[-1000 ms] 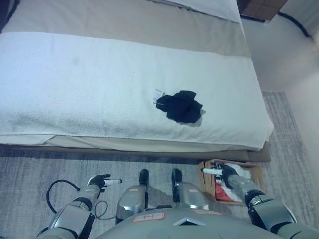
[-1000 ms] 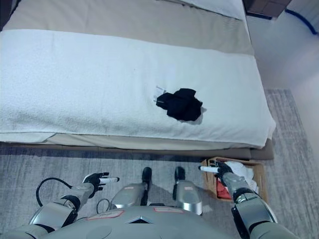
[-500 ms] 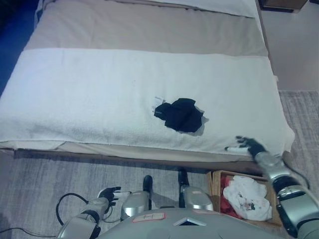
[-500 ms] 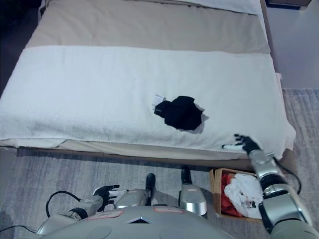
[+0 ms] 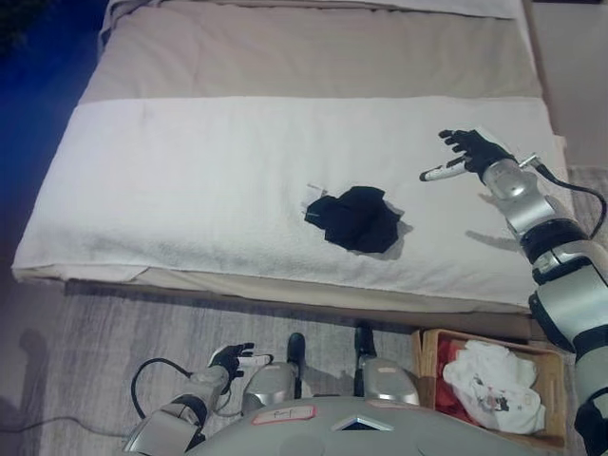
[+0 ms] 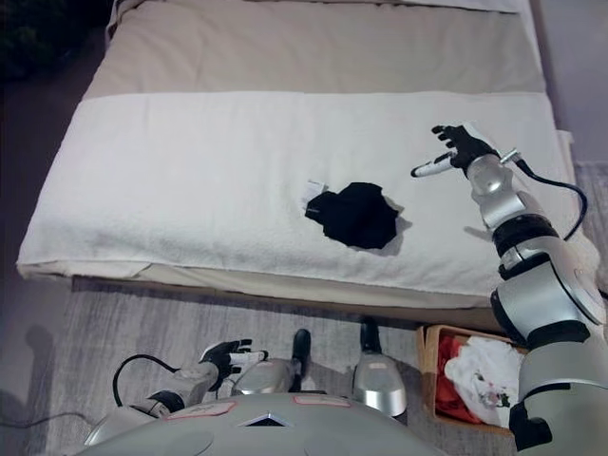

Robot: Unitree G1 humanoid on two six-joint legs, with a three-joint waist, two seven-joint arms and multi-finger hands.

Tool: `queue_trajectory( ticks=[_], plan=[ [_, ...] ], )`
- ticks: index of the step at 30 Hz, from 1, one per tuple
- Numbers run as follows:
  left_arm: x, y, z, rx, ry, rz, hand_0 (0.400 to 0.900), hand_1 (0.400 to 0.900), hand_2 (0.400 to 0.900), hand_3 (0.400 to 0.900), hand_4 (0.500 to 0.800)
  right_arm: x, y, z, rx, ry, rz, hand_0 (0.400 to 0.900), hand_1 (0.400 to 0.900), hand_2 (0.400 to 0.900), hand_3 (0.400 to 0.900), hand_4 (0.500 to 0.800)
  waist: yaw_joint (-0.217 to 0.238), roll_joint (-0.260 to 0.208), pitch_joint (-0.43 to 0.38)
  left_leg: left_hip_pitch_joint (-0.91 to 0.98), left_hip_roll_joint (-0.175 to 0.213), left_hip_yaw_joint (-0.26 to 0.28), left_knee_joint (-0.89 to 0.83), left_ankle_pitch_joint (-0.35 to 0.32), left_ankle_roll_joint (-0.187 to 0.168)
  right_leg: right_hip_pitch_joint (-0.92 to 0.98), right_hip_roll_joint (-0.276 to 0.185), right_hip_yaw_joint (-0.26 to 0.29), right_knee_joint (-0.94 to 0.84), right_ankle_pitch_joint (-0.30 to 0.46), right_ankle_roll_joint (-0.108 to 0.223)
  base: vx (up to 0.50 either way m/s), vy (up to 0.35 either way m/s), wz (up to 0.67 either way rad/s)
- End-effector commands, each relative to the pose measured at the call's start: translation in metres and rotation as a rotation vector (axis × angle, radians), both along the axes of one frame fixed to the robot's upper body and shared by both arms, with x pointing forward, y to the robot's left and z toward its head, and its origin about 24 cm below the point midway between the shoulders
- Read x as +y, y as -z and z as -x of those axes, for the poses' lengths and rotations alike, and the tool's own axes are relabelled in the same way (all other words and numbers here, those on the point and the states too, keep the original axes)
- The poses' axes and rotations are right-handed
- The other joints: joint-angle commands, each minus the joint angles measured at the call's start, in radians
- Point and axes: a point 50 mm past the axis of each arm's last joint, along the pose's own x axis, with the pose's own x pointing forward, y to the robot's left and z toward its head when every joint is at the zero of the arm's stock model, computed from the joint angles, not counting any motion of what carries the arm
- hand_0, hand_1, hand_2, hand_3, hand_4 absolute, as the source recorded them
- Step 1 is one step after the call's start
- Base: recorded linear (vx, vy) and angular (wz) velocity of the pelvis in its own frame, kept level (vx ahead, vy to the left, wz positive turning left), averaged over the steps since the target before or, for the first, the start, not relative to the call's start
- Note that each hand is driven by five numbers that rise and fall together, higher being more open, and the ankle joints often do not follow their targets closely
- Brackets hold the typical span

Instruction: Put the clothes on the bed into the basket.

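Bed point(image 5: 190, 180): covered across its middle by a white blanket point(image 5: 171, 171), with a beige sheet point(image 5: 285, 47) showing beyond it toward the head end.

Black garment point(image 5: 358, 218): lies crumpled in a heap on the white blanket, on the half of the bed nearer the robot and a little toward its right side. A small white tag or scrap shows at the garment's left edge. Nothing touches the garment.

Right hand point(image 5: 468, 152): raised above the bed, beyond and to the right of the black garment and apart from it. Its fingers are spread and largely straight, one white-tipped finger pointing left toward the middle of the bed. It holds nothing. It does not touch the blanket.

Left hand point(image 5: 234, 359): low at the robot's side over the grey rug point(image 5: 95, 342), on the near side of the bed and well apart from the garment. Fingers are loosely extended and empty.

Basket point(image 5: 546, 356): stands on the floor against the near edge of the bed, at the bed's right end, below the right arm. It contains a bundle of white cloth point(image 5: 494, 385) with a red item point(image 5: 448, 399) partly visible beneath it on the left side.
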Motion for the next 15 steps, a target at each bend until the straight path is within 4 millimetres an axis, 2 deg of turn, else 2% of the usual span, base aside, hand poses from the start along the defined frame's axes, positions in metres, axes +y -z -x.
queue_trajectory(
  ticks=[1,5,7,12,15],
  plan=[
    [0.026,-0.004,0.0,0.022,0.013,-0.092,0.9,0.9,0.9,0.9,0.8,0.017,-0.06,-0.028,-0.15,-0.033,0.091,0.9,0.9,0.9,0.9,0.8,0.015,-0.064,0.008,0.021,-0.003,0.062,0.036,-0.089,-0.017,-0.009,-0.06,0.045,0.005,-0.039,0.032,-0.07,0.01,0.07],
    [0.031,-0.01,-0.017,-0.035,0.003,-0.111,0.9,0.9,0.9,0.9,0.8,0.032,-0.073,-0.036,-0.18,-0.04,0.098,0.9,0.9,0.9,0.9,0.8,0.041,-0.053,0.054,-0.027,-0.011,0.049,0.03,-0.067,-0.018,-0.054,-0.067,0.039,0.005,-0.025,0.035,-0.08,0.003,0.1],
    [0.032,-0.011,-0.021,-0.05,-0.001,-0.117,0.9,0.9,0.9,0.9,0.8,0.031,-0.077,-0.037,-0.191,-0.026,0.097,0.9,0.9,0.9,0.9,0.8,0.05,-0.049,0.067,-0.046,-0.014,0.043,0.03,-0.06,-0.019,-0.069,-0.071,0.034,0.005,-0.019,0.034,-0.05,-0.008,0.12],
    [0.032,-0.011,-0.018,-0.049,-0.001,-0.117,0.9,0.9,0.9,0.9,0.8,0.03,-0.083,-0.038,-0.199,-0.007,0.101,0.9,0.9,0.9,0.9,0.8,0.072,-0.027,0.094,-0.074,-0.023,0.03,0.026,-0.045,-0.02,-0.093,-0.079,0.028,0.006,-0.011,0.036,-0.02,0.007,0.12],
    [0.031,-0.009,-0.013,-0.041,0.006,-0.111,0.9,0.9,0.9,0.9,0.8,0.023,-0.091,-0.038,-0.216,0.023,0.1,0.9,0.9,0.9,0.9,0.8,0.093,0.004,0.114,-0.101,-0.031,0.022,0.02,-0.031,-0.021,-0.114,-0.091,0.02,0.008,-0.007,0.038,-0.01,0.011,0.13]
  ],
)
